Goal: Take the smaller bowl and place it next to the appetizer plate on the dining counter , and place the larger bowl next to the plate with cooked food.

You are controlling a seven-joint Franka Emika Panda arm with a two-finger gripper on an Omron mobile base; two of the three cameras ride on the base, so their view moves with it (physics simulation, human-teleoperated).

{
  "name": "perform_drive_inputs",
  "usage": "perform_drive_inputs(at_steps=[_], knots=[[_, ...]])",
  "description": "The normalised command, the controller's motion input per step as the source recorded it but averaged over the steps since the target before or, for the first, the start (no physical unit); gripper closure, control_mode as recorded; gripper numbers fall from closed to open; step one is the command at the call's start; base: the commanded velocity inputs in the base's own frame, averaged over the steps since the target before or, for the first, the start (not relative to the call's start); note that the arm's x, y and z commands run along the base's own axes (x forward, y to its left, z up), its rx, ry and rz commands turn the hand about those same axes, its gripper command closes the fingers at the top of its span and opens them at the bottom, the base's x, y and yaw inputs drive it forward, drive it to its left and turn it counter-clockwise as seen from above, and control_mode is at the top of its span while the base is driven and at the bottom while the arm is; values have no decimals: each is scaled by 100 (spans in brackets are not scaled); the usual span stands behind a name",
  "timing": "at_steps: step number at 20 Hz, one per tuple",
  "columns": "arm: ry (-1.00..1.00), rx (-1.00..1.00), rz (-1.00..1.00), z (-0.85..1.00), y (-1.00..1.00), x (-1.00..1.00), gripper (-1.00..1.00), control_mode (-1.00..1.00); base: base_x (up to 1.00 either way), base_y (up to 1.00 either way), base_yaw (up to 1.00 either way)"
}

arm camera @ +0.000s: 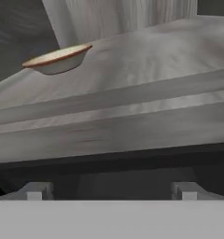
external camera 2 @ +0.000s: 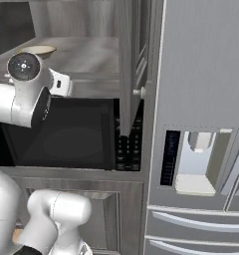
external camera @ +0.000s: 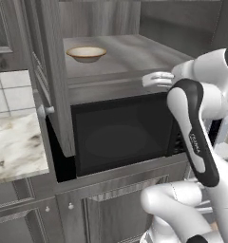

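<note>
Grey wood grain covers the open cabinet shelf [external camera: 130,52], and on it, toward the back left, sits the smaller bowl [external camera: 86,53], round and shallow with a tan rim and a pale cream inside. From the hand view the smaller bowl [arm camera: 58,59] shows in profile: a thin tan lip over a short whitish underside, resting flat on the streaked shelf board [arm camera: 146,60]. In the right base view it peeks out behind the arm's round joint as a cream disc [external camera 2: 39,50]. The cabinet door [external camera: 52,71] stands swung open at the left, a tall panelled slab with a small round knob. Below the shelf is a glossy black microwave [external camera: 120,135] with a smooth dark glass front. To the right stands a brushed-steel fridge [external camera 2: 206,99] with a recessed dispenser. The gripper [arm camera: 111,191] hangs level with the shelf's front edge, well short of the bowl; its two blocky grey fingertips [arm camera: 34,191] stand wide apart with nothing between them.
</note>
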Motion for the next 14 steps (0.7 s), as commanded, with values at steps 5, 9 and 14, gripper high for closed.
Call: perform_drive_inputs(at_steps=[5, 9, 14], knots=[[-12, 28, -6, 32, 13, 96, -100, -100, 0, 0, 0], [0, 23, 0, 24, 20, 100, -100, -100, 0, 0, 0], [0, 15, 0, 44, 48, 82, -100, -100, 0, 0, 0]])
